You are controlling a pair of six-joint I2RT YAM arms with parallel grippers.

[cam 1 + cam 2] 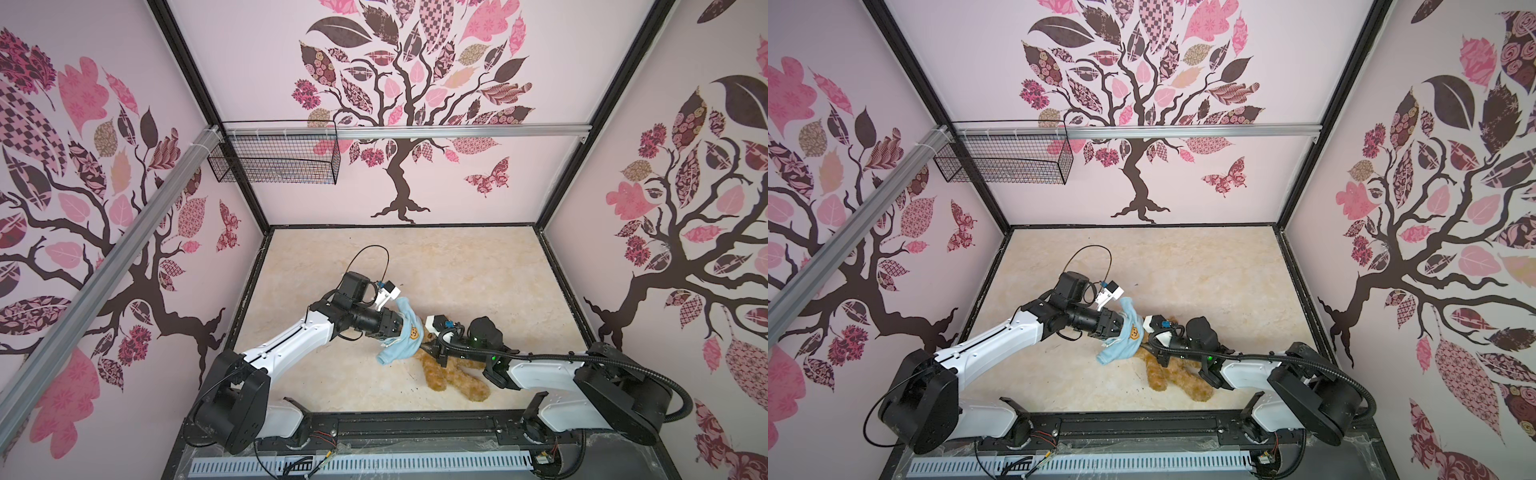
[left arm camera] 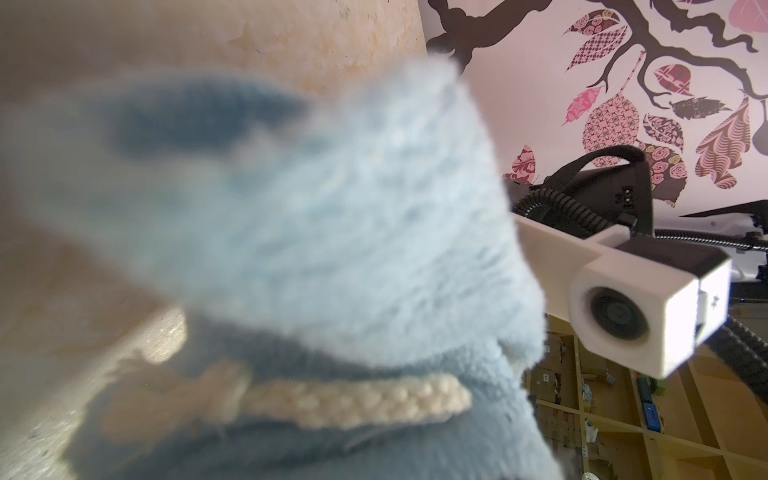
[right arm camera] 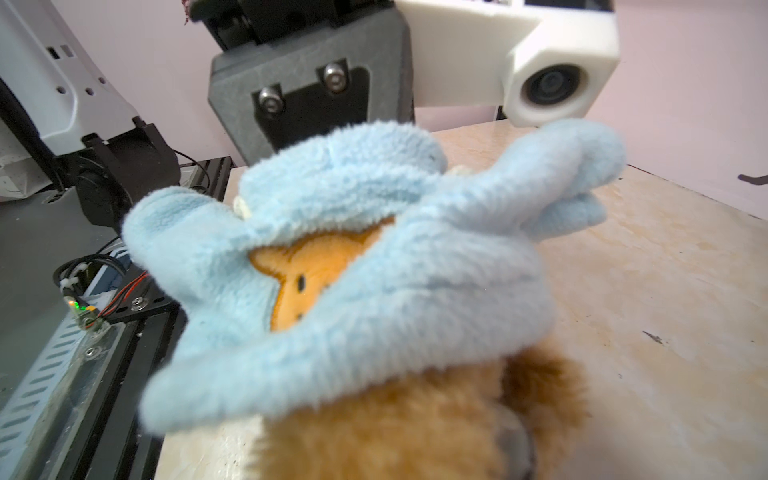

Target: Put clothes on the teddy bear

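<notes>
Blue fleece shirt [image 1: 409, 322] hides jaws of my L tool [image 1: 399, 328], can't tell grip. Teddy bear [image 1: 449, 372] lies R-arm side, legs nearward; R tool [image 1: 430, 347] clamped on it.

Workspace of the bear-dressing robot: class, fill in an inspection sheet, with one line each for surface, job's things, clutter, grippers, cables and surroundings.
Surface: beige marbled table.
Job's things: bear lying near the front edge; blue shirt bunched over its upper end, legs bare.
Clutter: nothing seen.
Grippers: left gripper buried in the shirt, jaws hidden; right gripper appears closed on the bear's upper body.
Cables: thin black loop above the left wrist; ribbed hose along the right arm; red-black wires at the front rail.
Surroundings: pink walls with tree decals; wire basket hung on the back rail.
</notes>
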